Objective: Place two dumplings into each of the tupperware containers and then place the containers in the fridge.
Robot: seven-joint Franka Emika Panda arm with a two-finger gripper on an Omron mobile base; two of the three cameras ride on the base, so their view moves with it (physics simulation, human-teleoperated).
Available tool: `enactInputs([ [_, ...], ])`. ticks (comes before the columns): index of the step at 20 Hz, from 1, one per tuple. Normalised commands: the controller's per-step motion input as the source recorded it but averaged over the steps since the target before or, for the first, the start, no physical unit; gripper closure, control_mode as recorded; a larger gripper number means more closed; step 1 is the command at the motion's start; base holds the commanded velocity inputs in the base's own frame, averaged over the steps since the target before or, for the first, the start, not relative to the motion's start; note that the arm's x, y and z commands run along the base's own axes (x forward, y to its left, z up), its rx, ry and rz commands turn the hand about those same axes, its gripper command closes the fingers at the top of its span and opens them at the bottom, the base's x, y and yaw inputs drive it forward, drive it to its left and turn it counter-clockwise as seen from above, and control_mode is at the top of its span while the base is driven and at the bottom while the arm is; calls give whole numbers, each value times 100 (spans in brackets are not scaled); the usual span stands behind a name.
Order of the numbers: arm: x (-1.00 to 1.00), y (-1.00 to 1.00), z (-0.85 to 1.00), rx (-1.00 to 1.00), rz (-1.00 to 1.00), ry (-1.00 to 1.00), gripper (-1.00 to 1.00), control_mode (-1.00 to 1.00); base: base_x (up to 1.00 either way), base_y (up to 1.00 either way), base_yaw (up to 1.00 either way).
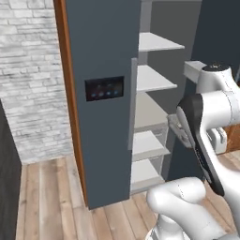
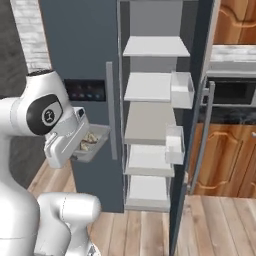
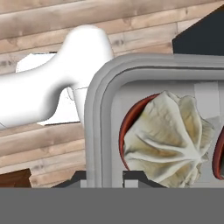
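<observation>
The pincer (image 2: 75,150) is clamped on the near wall of a tupperware container (image 2: 95,142), and it holds this tray in the air in front of the fridge (image 2: 85,55). In the right base view the container is at about 9 o'clock from the open fridge compartment, just beside the edge of the closed slate-grey door, below the small dark panel (image 2: 85,90) with blue lights. The tray looks almost level there, with its far end pointing to the shelves.

In the hand view the two dark fingertips (image 3: 133,177) rise at 6 o'clock, one at each side of the container's pale rim (image 3: 98,127). Inside the tray lies one dumpling (image 3: 168,138), pale with pleated folds, on a dark red round base. At 3 o'clock, at the edge of this view, a second red curve (image 3: 218,153) is visible; what stands on it I cannot tell. In the right base view some beige dumplings (image 2: 90,141) show in the tray, but their number is not clear.

The right door of the fridge stands open, and the white shelves (image 2: 150,85) inside are one above another. Two small door bins (image 2: 181,90) hang at 3 o'clock of the shelves. Under the tray is the wooden floor (image 3: 43,144).
</observation>
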Motion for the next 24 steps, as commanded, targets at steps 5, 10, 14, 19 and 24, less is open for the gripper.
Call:
enactInputs([
  [5, 0, 0, 0, 0, 0, 0, 100, 100, 100, -15, 0],
  [10, 0, 0, 0, 0, 0, 0, 100, 100, 87, -38, 2],
  [14, 0, 0, 0, 0, 0, 0, 100, 100, 61, -45, 0],
  [19, 0, 0, 0, 0, 0, 0, 100, 100, 19, -39, 3],
  [24, 0, 0, 0, 0, 0, 0, 100, 100, 35, -42, 7],
])
